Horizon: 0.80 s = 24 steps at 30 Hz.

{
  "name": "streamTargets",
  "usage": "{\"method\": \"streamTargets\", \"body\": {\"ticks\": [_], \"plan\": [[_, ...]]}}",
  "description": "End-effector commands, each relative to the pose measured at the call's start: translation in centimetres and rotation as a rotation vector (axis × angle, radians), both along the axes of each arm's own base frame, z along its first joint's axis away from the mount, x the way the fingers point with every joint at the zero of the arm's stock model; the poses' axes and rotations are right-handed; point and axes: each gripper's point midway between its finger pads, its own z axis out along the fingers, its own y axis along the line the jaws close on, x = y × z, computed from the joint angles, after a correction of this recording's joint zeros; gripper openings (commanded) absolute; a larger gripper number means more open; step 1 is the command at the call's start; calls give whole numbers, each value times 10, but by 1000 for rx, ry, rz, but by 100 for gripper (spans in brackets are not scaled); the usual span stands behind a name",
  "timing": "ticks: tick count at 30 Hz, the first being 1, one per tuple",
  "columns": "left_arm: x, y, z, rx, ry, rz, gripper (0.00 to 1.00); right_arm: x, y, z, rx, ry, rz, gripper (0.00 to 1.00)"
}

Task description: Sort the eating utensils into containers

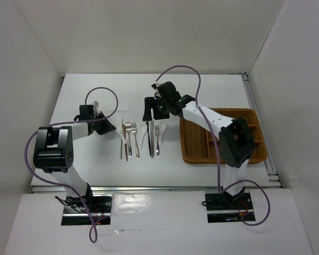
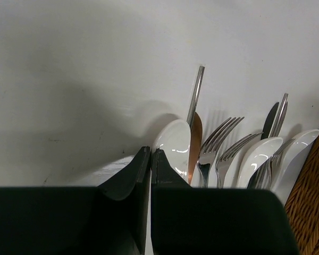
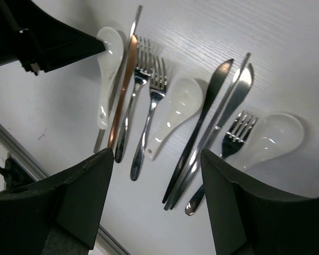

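My left claw [image 2: 150,159] is sitting low over the worktop [image 1: 122,87] with its two fingers pressed together, only a hairline showing between them. The nearest white soup spoon [image 2: 175,142] is lying bowl-up at about 2 o'clock of the fingertips in the left wrist view. Its rim is showing right at the fingertips there, and I cannot tell whether they are actually touching it, or whether the spoon is held between the closed fingers.

Toward 3 o'clock from that spoon, the other utensils are lying in a row on the worktop. First comes a slim brown piece [image 2: 196,139] with a thin silver rod [image 2: 195,93] hard against it. Then come two forks [image 2: 218,141], a second soup spoon [image 2: 258,156], the knives [image 2: 270,119] and a third soup spoon [image 2: 300,146]. The wicker tray [image 2: 313,204] is showing at the 4 o'clock corner of that view.

My right claw [image 3: 154,159] is hanging above the same row with its fingers spread wide and gripping nothing. In its wrist view the forks, the second soup spoon and the knives are lying in the gap between its fingers.

From above, my left claw is sitting at the 9 o'clock end of the row and my right claw is hovering over its 12 o'clock side. The tray is lying at 3 o'clock of the row, apart from it.
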Motion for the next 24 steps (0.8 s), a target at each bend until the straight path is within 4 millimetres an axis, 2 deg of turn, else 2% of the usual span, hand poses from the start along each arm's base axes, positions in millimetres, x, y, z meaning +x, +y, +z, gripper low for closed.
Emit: {"method": "streamTargets", "body": {"ticks": [1,4,5,6,10,16,19,21,22,23,24], "plan": [[6,0,27,0,-38,12,0,-8,25,44,112,-110,89,74],[10,-8,54,-21,-105,-10,0,-15,40,50,167,-115,150,74],[11,-14,69,-21,-137,-26,0,-19,45,55,196,-118,192,74],[10,-20,74,-21,-151,-43,0,-21,48,58,217,-122,212,74],[10,-44,106,-44,-208,-93,0,-32,65,52,252,-101,282,74],[7,-89,142,-87,-278,-179,1,-42,75,50,291,-74,335,75],[8,-102,154,-88,-306,-206,1,-47,77,47,287,-65,343,75],[9,-110,166,-106,-325,-223,1,-47,73,35,262,-52,323,75],[9,-110,166,-106,-325,-223,1,-48,72,31,257,-44,322,75],[12,-110,172,-108,-340,-223,1,-49,71,36,263,-53,323,75],[14,-112,179,-115,-355,-232,1,-49,68,28,246,-45,310,75]]}}
